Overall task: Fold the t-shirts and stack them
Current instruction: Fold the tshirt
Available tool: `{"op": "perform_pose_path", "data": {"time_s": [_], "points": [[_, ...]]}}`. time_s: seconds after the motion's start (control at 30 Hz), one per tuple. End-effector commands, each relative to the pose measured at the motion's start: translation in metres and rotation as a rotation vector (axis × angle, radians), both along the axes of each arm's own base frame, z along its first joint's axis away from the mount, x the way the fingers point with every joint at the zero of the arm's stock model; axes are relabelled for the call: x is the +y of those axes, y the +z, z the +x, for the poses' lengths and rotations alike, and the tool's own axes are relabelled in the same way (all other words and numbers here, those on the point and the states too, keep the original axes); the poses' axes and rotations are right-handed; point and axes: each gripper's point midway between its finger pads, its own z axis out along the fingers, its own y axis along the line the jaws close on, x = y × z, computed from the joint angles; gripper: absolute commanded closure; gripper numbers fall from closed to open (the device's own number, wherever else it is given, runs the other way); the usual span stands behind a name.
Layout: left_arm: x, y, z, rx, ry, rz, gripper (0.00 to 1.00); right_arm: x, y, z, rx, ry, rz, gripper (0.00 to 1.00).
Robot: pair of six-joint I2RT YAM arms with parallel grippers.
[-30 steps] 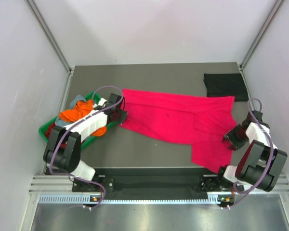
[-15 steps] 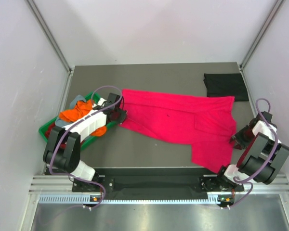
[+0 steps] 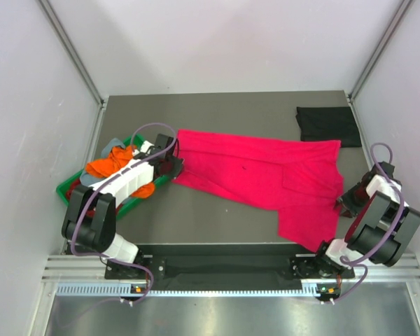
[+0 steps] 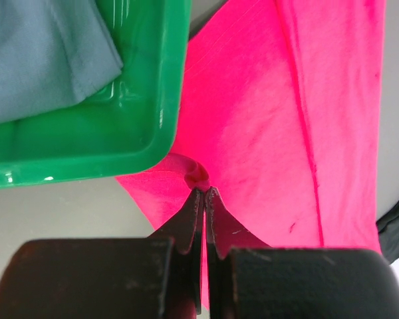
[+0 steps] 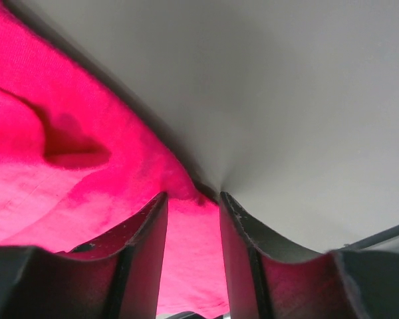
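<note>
Progress: early. One black tee (image 3: 327, 124) lies folded at the 1 o'clock corner of the counter (image 3: 217, 115); I judge it the start of the stack. The pink-red tee (image 3: 259, 171) lies across the middle of the counter, laid fairly flat, with its far side and sleeve already folded in. My left jaws are pressed together on a pinch of its 9 o'clock edge, just beside the corner of the green tray (image 4: 86, 159). My right jaws are low at 4 o'clock, spread partway, with the tee's edge lying between the tips and not clamped. The tray at 9 o'clock holds an orange tee (image 3: 110, 162) and a grey-blue tee (image 4: 40, 60), both bunched and unfolded. Left to do, as I read it: finish folding the pink-red tee, stack it on the black one, then work through the tray.
</note>
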Motion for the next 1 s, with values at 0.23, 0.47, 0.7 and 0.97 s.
{"op": "perform_pose_path", "data": {"time_s": [0.23, 0.47, 0.7, 0.97], "points": [[0.009, 0.036, 0.022, -0.114, 0.048, 0.005, 1.00, -0.003, -0.004, 0.008, -0.007, 0.005, -0.015, 0.94], [0.017, 0.042, 0.028, -0.137, 0.072, 0.028, 1.00, -0.005, 0.011, 0.016, -0.069, 0.006, -0.038, 1.00], [0.027, 0.051, 0.033, -0.170, 0.092, 0.076, 1.00, -0.004, 0.036, 0.030, -0.172, 0.026, -0.053, 1.00], [0.038, 0.050, 0.041, -0.152, 0.114, 0.158, 1.00, -0.005, 0.062, 0.057, -0.318, -0.017, -0.042, 1.00]]}}
